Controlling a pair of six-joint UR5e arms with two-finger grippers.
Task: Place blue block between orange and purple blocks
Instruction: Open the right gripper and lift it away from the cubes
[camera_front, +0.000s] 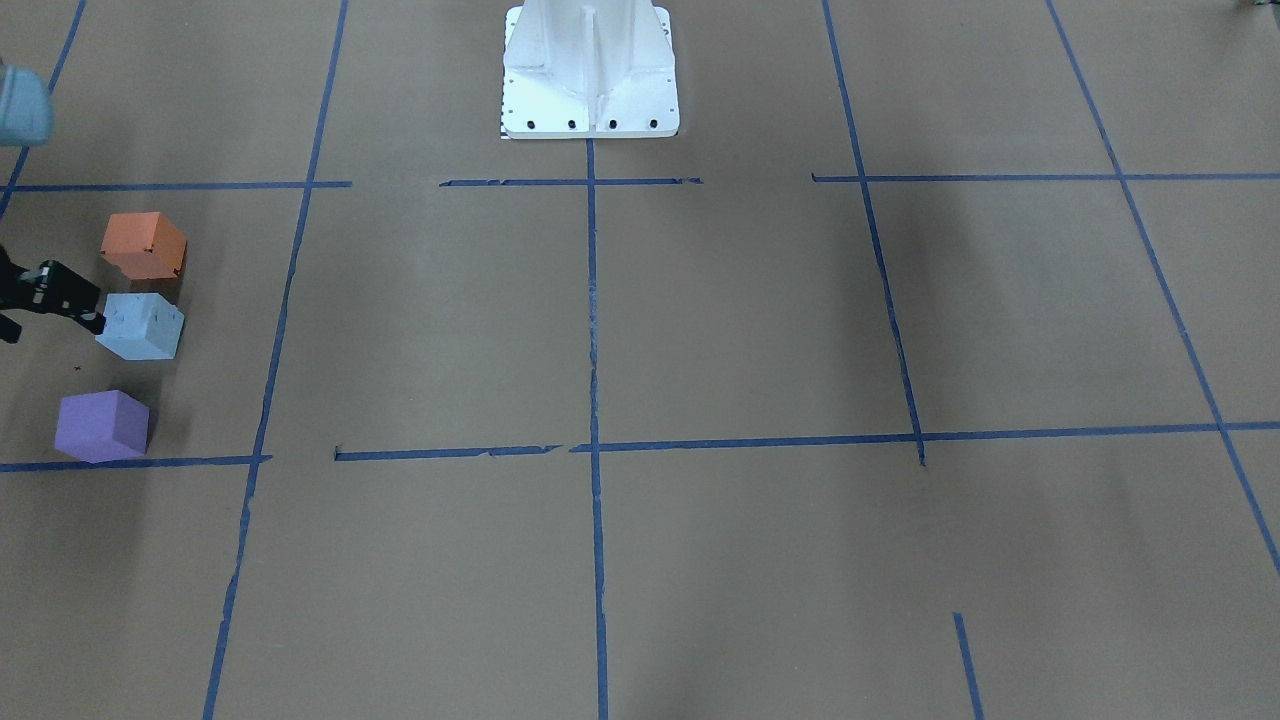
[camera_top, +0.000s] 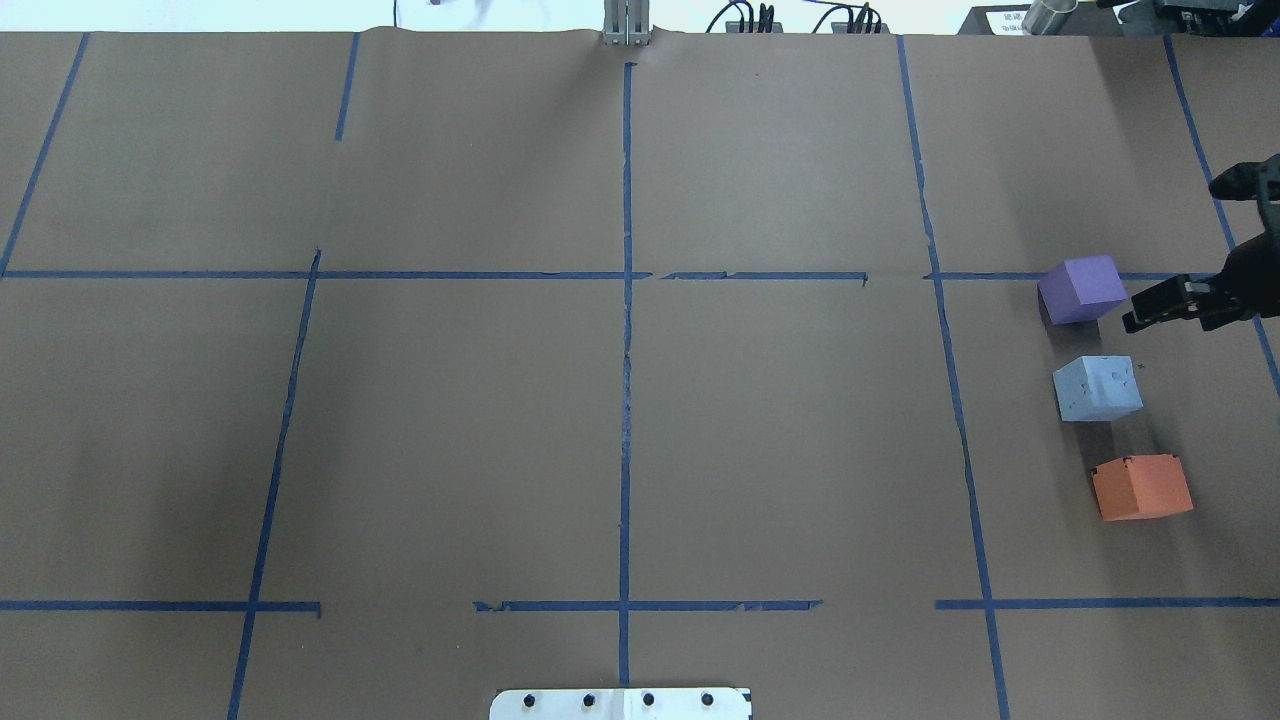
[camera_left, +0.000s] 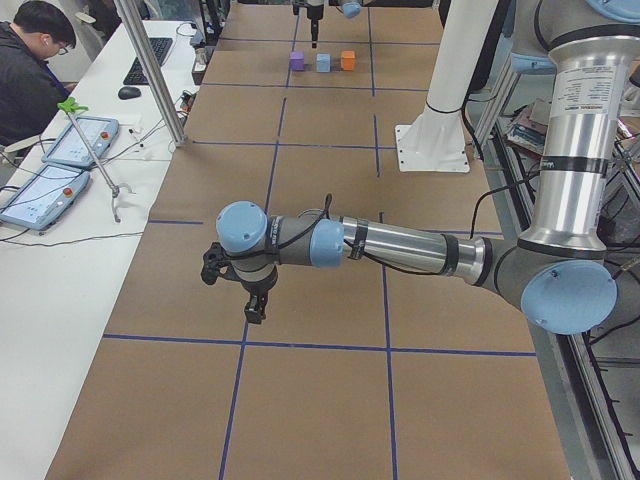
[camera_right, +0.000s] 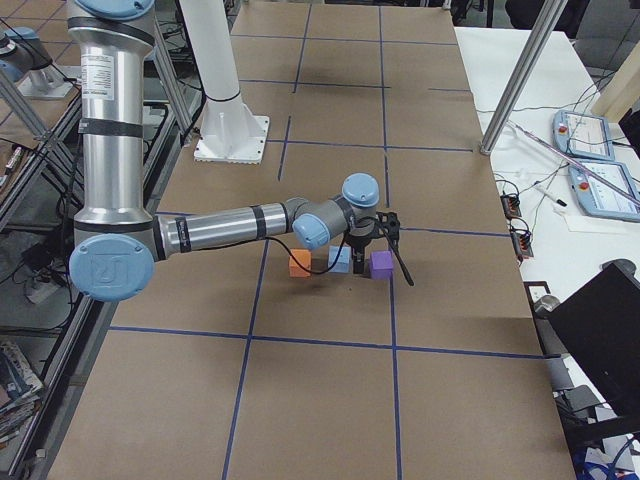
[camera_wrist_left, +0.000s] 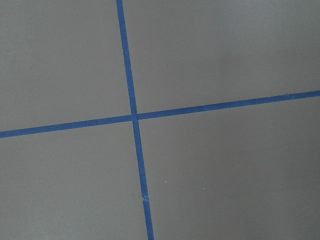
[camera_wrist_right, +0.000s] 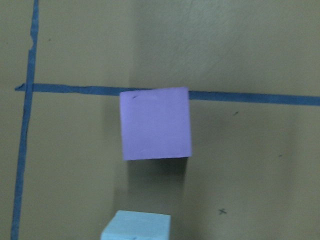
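The blue block (camera_top: 1097, 388) rests on the table between the orange block (camera_top: 1142, 487) and the purple block (camera_top: 1081, 289), in a row at the robot's far right. It touches neither. The front view shows the same row: orange (camera_front: 145, 245), blue (camera_front: 142, 325), purple (camera_front: 102, 425). My right gripper (camera_top: 1175, 255) hovers beside the purple and blue blocks, open and empty. Its wrist view shows the purple block (camera_wrist_right: 156, 123) centred and the top of the blue block (camera_wrist_right: 136, 226) at the bottom edge. My left gripper (camera_left: 255, 300) shows only in the exterior left view, empty, and I cannot tell whether it is open or closed.
Blue tape lines (camera_top: 626, 300) mark a grid on the brown table. The white robot base (camera_front: 590, 70) stands at the middle of the robot's edge. An operator (camera_left: 30, 60) sits at a side table with teach pendants (camera_left: 70, 140).
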